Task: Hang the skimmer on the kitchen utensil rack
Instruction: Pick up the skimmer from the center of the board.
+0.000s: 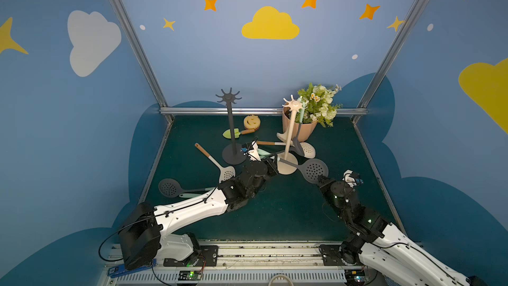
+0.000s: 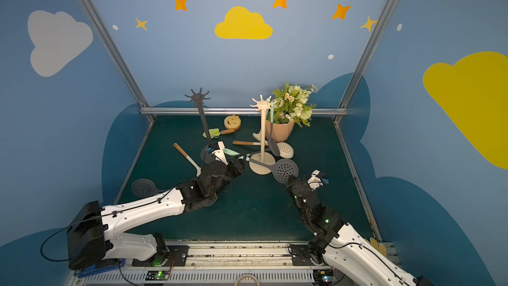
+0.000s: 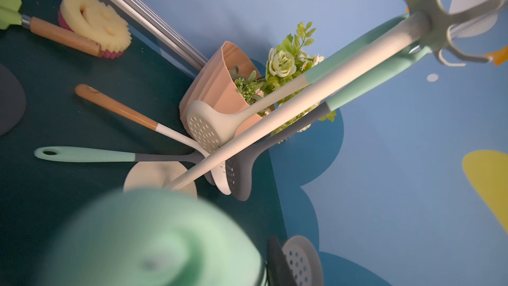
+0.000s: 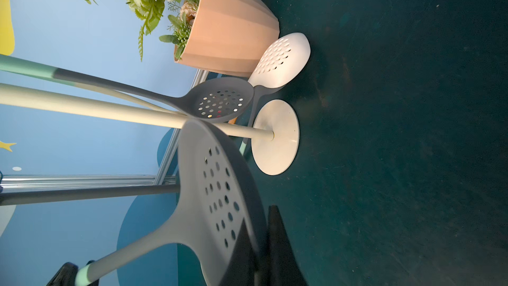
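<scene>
Nearest me, at about 4 o'clock on the dark green desk [image 1: 275, 215], my right claw [image 1: 320, 180] is clamped on the rim of the round perforated head of the dark grey silicone skimmer [image 1: 313, 170] with the mint-green handle. The right wrist view shows the head's edge pinched between the black fingers [image 4: 277, 243]. The skimmer looks clear of the desk and roughly level. Its neck runs toward 9 o'clock across the round base of the cream utensil rack [image 1: 287, 171].

There my left claw [image 1: 273, 162] meets the handle. The blurred mint handle end fills the left wrist view, and I cannot tell whether those jaws are closed on it or only around it.

I judge this to be the hand-over step: the head-side grip carries the tool while the handle side takes over, and hanging is not yet begun.

Farther back, the rack's hook crown [image 1: 294, 104] already carries two mint-handled skimmers [image 1: 297, 143] on its 3 o'clock side, and the prongs toward 9 o'clock look free. The tall dark grey rack [image 1: 232, 133] stands at 10 o'clock with bare hooks.

Next I need a sure grip on the handle, then release of the head, then a lift that lets the skimmer swing upright. The hole in the handle tip must rise above a free prong and lower onto it. A knock against the pole could tip the rack.
</scene>
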### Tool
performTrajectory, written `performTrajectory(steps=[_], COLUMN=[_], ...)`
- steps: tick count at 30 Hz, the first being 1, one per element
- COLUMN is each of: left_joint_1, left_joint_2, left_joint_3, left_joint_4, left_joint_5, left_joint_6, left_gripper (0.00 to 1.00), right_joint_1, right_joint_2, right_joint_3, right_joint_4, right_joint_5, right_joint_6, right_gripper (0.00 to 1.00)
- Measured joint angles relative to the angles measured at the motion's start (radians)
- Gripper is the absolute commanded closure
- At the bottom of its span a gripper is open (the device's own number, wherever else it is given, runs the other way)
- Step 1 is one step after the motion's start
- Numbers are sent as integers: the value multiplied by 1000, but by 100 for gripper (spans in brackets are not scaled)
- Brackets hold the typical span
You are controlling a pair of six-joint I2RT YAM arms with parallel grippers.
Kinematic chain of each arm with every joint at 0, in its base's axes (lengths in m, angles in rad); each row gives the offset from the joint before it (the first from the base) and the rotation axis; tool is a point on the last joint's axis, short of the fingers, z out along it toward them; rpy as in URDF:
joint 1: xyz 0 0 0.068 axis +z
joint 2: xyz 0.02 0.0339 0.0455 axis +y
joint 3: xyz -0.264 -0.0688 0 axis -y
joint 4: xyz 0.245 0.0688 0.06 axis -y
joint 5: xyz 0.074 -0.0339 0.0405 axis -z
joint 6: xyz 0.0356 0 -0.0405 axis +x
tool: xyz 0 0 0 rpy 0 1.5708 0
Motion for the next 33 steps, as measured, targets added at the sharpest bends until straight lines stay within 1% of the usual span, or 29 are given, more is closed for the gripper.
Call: performTrajectory(steps=[3, 5, 7, 10, 11, 13, 15, 18, 20, 24, 28, 31, 33], left_joint_1=[-3, -1, 4, 27, 36, 61, 87, 130, 163, 239, 296, 307, 307], left_joint_2=[5, 5, 5, 5, 5, 4, -4, -29, -53, -108, -126, -119, -103], left_joint_3=[10, 11, 11, 11, 10, 10, 10, 10, 10, 10, 10, 18, 42], left_joint_4=[43, 61, 78, 92, 91, 88, 81, 51, 27, -8, -29, -59, -82], left_joint_5=[0, 0, 4, 24, 35, 71, 119, 213, 285, 463, 632, 739, 797], left_joint_6=[10, 24, 41, 79, 92, 121, 148, 197, 232, 301, 357, 401, 428], left_gripper=[92, 93, 95, 96, 96, 97, 97, 97, 97, 97, 97, 97, 97], right_joint_1=[6, 11, 16, 27, 31, 37, 42, 45, 52, 78, 84, 84, 84], right_joint_2=[-3, -13, -24, -37, -43, -53, -67, -77, -77, -80, -67, -9, 31], right_joint_3=[0, 0, 0, -1, -2, -5, -11, -32, -38, -36, -18, 42, 86], right_joint_4=[-7, -2, -3, -2, -1, -2, 2, 33, 44, 78, 130, 150, 166], right_joint_5=[0, 2, 3, 7, 10, 16, 22, 17, 0, -42, -165, -275, -336], right_joint_6=[13, 18, 17, 2, -9, -35, -76, -194, -299, -527, -770, -927, -1003], right_gripper=[91, 87, 79, 62, 58, 51, 46, 46, 46, 45, 44, 44, 44])
